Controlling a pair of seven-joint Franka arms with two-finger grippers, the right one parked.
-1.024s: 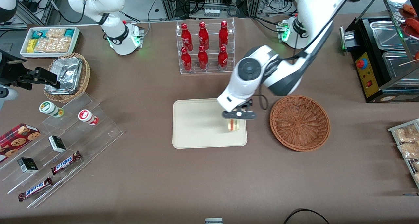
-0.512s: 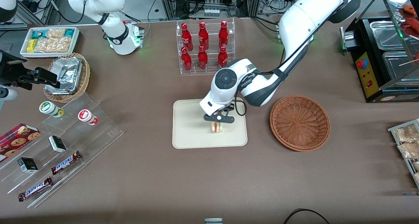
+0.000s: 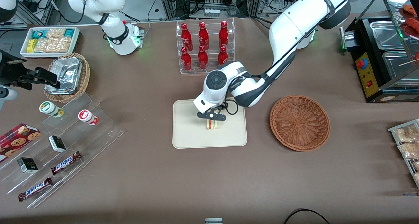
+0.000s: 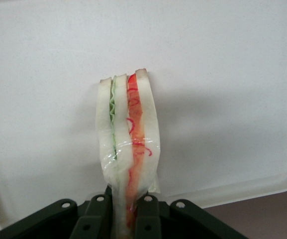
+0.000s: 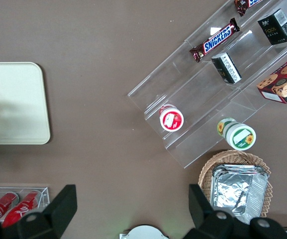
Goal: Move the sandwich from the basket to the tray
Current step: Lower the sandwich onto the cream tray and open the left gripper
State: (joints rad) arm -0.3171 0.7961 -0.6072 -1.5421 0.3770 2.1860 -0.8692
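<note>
Chocolate bars [image 3: 66, 162] in brown wrappers lie nearest the front camera on a clear stepped display stand [image 3: 62, 145] toward the parked arm's end of the brown desk [image 3: 163, 184]. On the same stand, a little farther from the camera, sit small dark boxes [image 3: 57, 143], a red cookie box [image 3: 18, 137], and two round lidded cups, one red [image 3: 87, 116] and one green [image 3: 50, 109].

Near the middle of the desk lies the flat cream-white tray [image 3: 190, 135]. The left arm's claw [image 3: 211, 116] hangs over the middle of the tray, pinched shut on the sandwich [image 3: 212, 124]. In the left wrist view the claw [image 4: 128, 211] grips the plastic-wrapped sandwich [image 4: 128, 149] by one end, its black fingers [image 4: 147, 214] pressed against both bread faces. The wedge shows white bread with a green layer and a red-orange layer, and it is over the pale tray surface [image 4: 223, 74]; whether it touches the tray cannot be told.

Beside the tray, toward the working arm's end of the desk, sits the round reddish-brown wicker basket [image 3: 299, 122], with nothing in it.

Farther from the camera than the tray stands a clear rack [image 3: 206, 47] with six red bottles [image 3: 203, 36]. Toward the parked arm's end, a lighter tan basket [image 3: 84, 82] carries silver foil packets, and farther still is a white bin of snack packets [image 3: 49, 41].
</note>
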